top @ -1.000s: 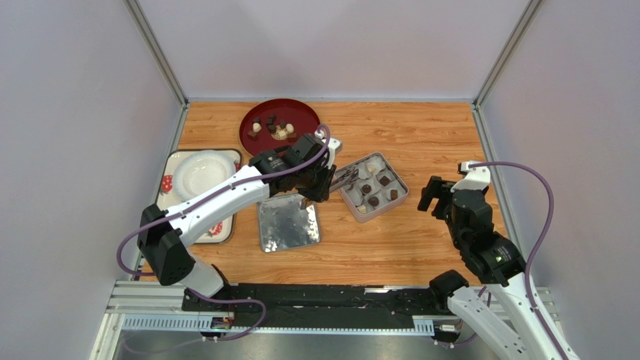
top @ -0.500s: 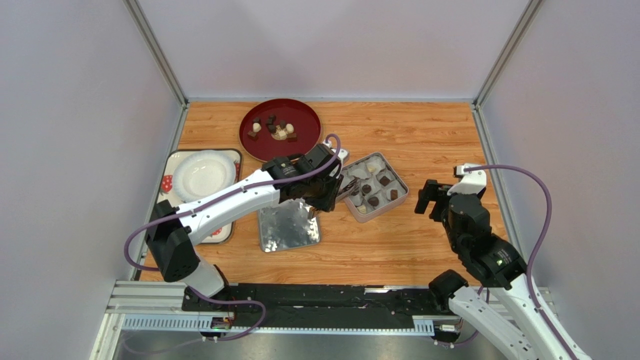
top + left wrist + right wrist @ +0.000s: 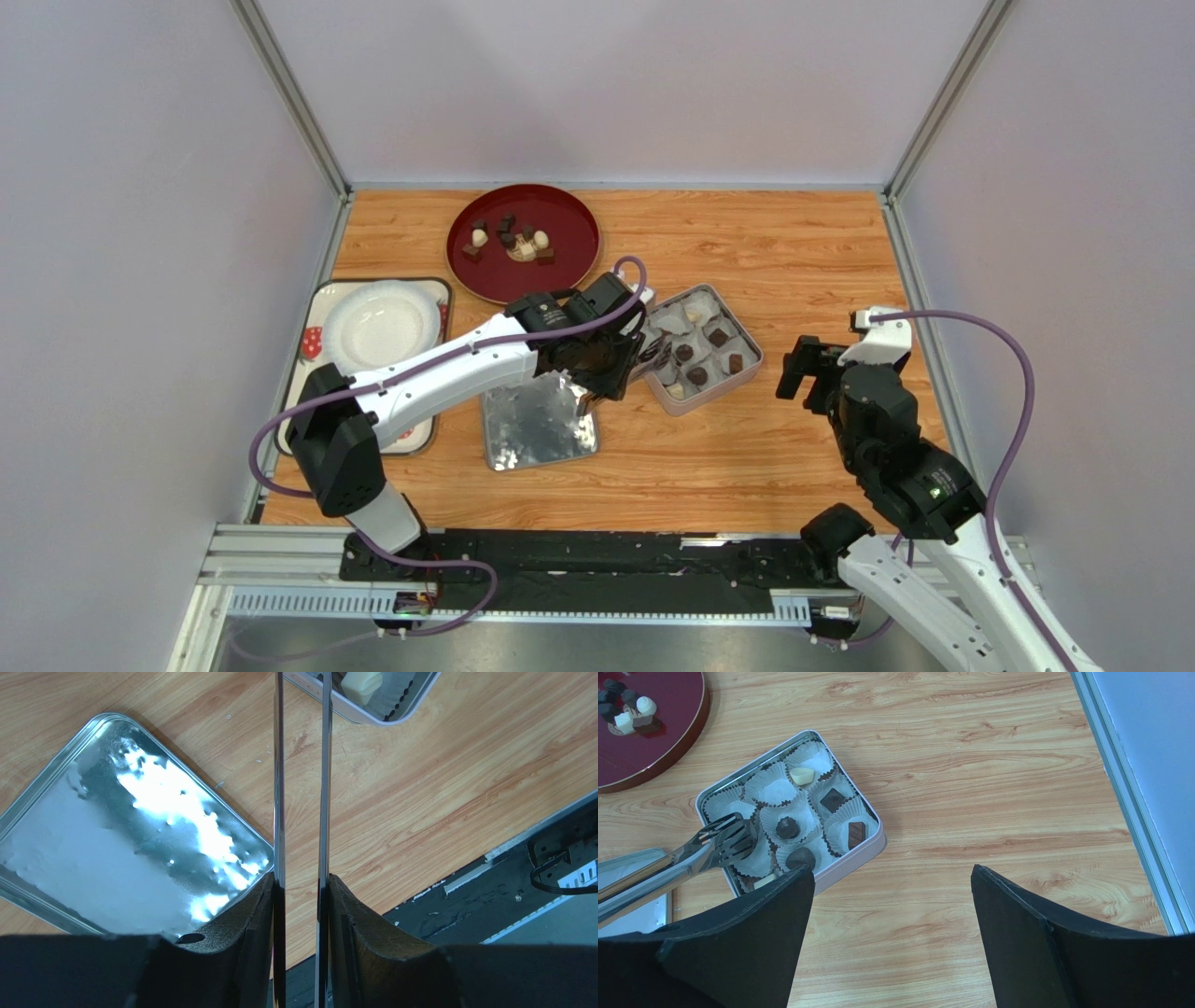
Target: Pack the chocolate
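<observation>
Left claw [image 3: 300, 882] clenched on metal tongs [image 3: 727, 843], both tong arms pinched between its fingers. Tong tips sit over a cup at the left side of the open tin [image 3: 877, 847], which is lined with white liner cups [image 3: 773, 792]. Chocolate pieces [image 3: 786, 827] in tin: four dark, two cream, each in its own cup. More pieces, dark and cream, clustered on red plate [image 3: 561, 224] at far side of tabletop [image 3: 786, 252]. Tin lid [image 3: 537, 420] lies flat beside the tin, near-left of it. Right claw [image 3: 892, 873] released, jaws wide, hovering over bare wood right of tin.
</observation>
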{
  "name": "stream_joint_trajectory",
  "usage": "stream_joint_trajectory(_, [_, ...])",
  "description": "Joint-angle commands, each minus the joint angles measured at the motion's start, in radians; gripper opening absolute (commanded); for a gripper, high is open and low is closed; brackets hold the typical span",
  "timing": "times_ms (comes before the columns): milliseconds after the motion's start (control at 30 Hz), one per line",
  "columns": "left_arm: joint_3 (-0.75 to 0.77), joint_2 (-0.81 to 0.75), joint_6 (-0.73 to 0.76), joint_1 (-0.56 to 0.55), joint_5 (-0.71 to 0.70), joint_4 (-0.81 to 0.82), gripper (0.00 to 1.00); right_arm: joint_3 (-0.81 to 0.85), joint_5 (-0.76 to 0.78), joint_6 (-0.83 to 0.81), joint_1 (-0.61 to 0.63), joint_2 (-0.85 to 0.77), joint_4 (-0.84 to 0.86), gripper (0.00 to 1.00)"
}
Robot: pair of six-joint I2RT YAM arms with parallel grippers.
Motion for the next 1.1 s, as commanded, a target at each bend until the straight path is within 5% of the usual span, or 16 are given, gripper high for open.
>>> stream_joint_trajectory(0, [0.043, 0.0, 0.003, -0.008, 0.008, 0.003, 0.39, 0.001, 0.013, -0.008, 0.007, -0.008, 0.044, 0.87])
stream_joint_trajectory(800, [0.075, -0.083, -0.017, -0.008, -0.116, 0.015, 0.38, 0.001, -0.002, -0.009, 0.007, -0.014, 0.045, 0.87])
stream_joint_trajectory(1067, [0.094, -0.117, -0.003, 0.104, -0.204, -0.029, 0.36, 0.001, -0.004, -0.009, 0.007, -0.013, 0.047, 0.87])
